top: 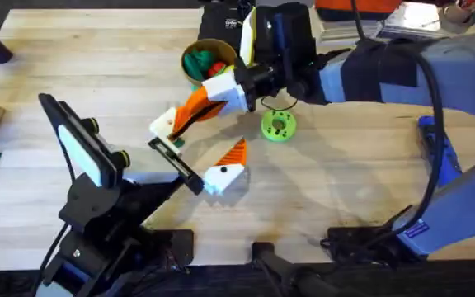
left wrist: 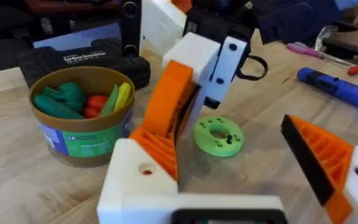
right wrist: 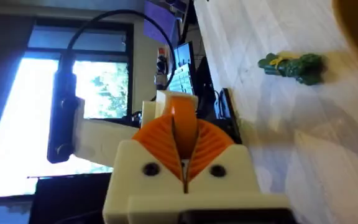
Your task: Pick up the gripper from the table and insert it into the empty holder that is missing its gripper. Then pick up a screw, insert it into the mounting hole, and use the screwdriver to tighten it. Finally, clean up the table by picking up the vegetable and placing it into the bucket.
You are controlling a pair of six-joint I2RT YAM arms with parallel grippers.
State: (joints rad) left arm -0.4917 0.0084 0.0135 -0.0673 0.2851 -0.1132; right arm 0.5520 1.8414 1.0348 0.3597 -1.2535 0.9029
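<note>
Bucket (left wrist: 82, 142): small round tub with a mustard-yellow wall and a blue-and-green label, standing upright on the pale wooden table (top: 361, 190). It is just beside the right gripper's white body and holds green, red and yellow toy pieces.
Right gripper (right wrist: 183, 124): white fingers with orange ribbed pads, pressed together so that only a thin slit remains. Nothing can be seen between them. The tips point down at the left gripper's nearer finger and almost touch it.
Left gripper (left wrist: 219, 149): the same white and orange build, spread wide and holding nothing.
Screwdriver (left wrist: 337, 87): stubby bright-blue, pen-shaped, lying flat on the table, well apart from both grippers and off to the side of the left gripper's far finger.
Disc (left wrist: 218, 135): lime-green, round, with a larger centre hole, flat on the table ahead of the left gripper's gap and near the right gripper's tips.
Vegetable (right wrist: 291, 65): small dark-green leafy toy piece, lying on the table clear of the right gripper's closed fingers.
</note>
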